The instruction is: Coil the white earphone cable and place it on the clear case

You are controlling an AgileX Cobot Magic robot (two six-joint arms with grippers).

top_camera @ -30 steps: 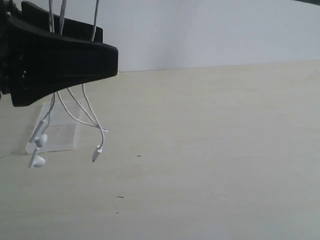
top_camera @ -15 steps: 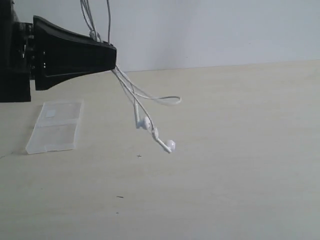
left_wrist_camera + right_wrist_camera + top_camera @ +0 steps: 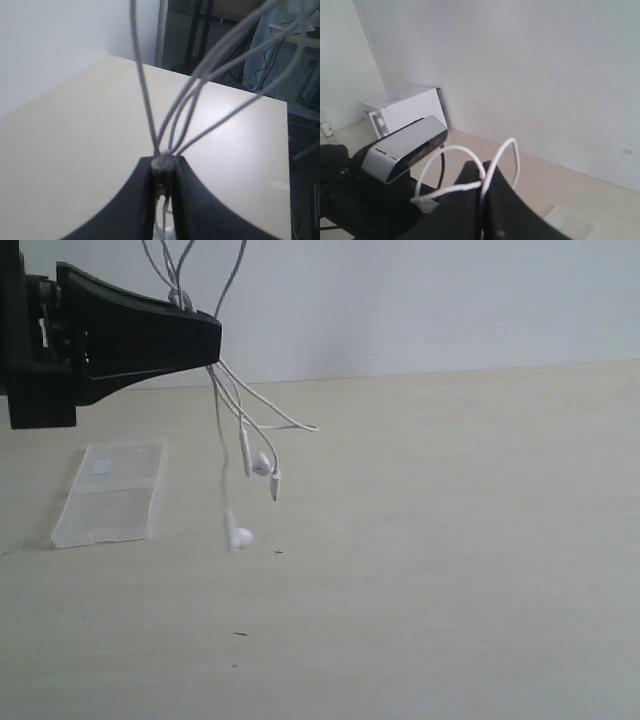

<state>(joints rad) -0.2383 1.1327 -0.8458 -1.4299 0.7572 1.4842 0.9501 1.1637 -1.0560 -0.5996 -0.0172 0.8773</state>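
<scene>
Above the desk (image 3: 450, 540), the left hand (image 3: 212, 340), wide a moment ago, now clamps the bunched earphone cable (image 3: 243, 430), its earbuds (image 3: 238, 536) swung off the clear case (image 3: 110, 495), so it must be carried back.

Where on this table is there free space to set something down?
Free: the table right of the dangling white earphone cable, and on the camera side of the clear case. Crowded: far left, where the left gripper holds the cable beside the case.

No text, label, brand or number is legible anywhere
</scene>
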